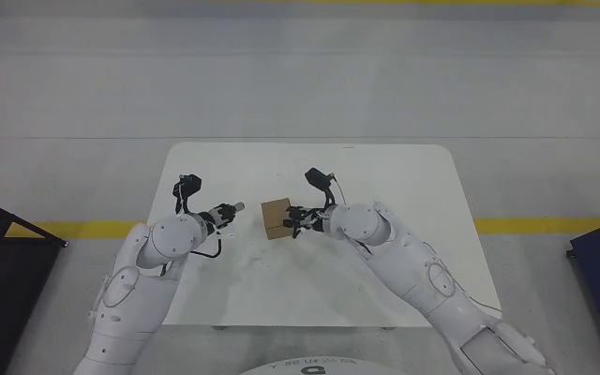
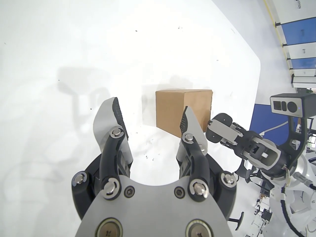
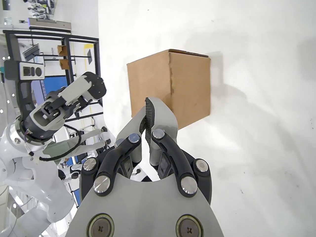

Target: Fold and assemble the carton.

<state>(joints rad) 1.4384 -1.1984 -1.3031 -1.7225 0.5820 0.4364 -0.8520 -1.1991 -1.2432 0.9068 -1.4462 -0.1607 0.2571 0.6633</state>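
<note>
Brown carton (image 3: 170, 85) | just beside right claw (image 3: 148, 104) | left claw (image 2: 150, 110) apart

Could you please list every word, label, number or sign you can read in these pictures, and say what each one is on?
No print: the brown cardboard carton and the white table.
Brand mark, short and sideways, on the white wall panel in the left wrist view: not quoted here.
Short line of print on the white board behind the black frame in the right wrist view: too small to read.
</note>
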